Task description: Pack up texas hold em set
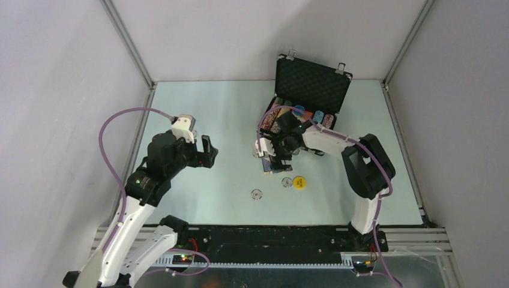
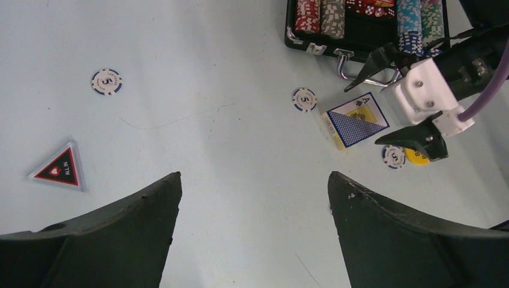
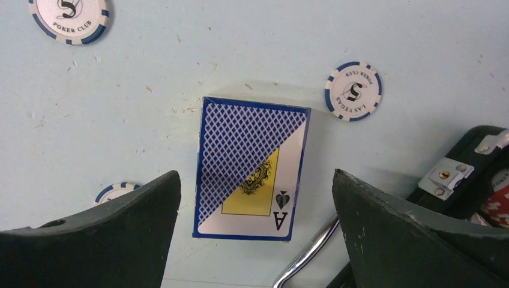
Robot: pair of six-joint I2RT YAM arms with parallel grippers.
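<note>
Blue-backed card deck (image 3: 252, 174) lies squarely beneath the right gripper (image 2: 387, 102), just in front of the open briefcase (image 1: 312, 84) at upper centre of the overhead view.
Both grippers have their jaws wide apart and empty; the left gripper (image 1: 207, 153) hovers over the table (image 1: 204, 108) at mid-left. The step looks like fetching the deck: the right arm would need to lower, close across its narrow width and carry it into the briefcase. Loose outside: one deck, four white-and-blue chips (image 2: 304, 99), one yellow disc (image 1: 299, 182), one triangular ALL IN marker (image 2: 57, 168).
</note>
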